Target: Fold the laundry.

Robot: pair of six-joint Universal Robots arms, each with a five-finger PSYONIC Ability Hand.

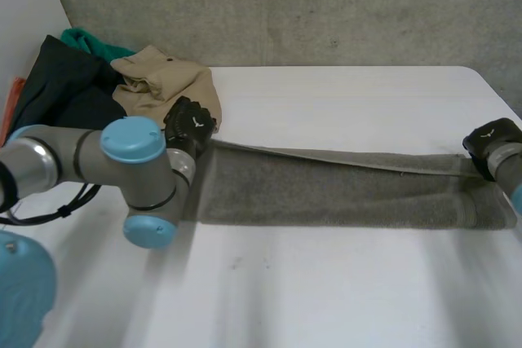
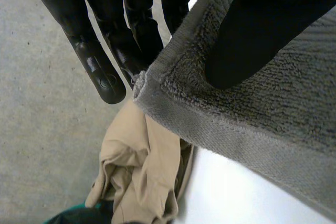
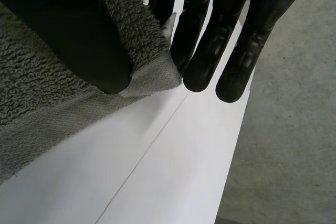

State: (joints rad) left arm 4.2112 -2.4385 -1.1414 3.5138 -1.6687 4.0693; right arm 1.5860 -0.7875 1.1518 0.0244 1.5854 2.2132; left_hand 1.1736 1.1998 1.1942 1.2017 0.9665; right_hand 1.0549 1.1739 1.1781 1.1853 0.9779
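Observation:
A long grey towel (image 1: 342,193) lies across the white table (image 1: 326,283), its far edge lifted and stretched taut between my two hands. My left hand (image 1: 192,122) pinches the towel's far left corner (image 2: 157,85) between thumb (image 2: 247,40) and fingers (image 2: 100,72). At the table's right side my right hand (image 1: 492,143) pinches the far right corner (image 3: 152,74) between its thumb (image 3: 79,35) and fingers (image 3: 210,51). The near part of the towel rests flat on the table.
A pile of laundry sits at the back left: a beige garment (image 1: 163,79), a dark garment (image 1: 65,87) and a green one (image 1: 86,38). The beige garment (image 2: 142,171) lies just beyond my left hand. A concrete wall (image 1: 285,6) stands behind the table.

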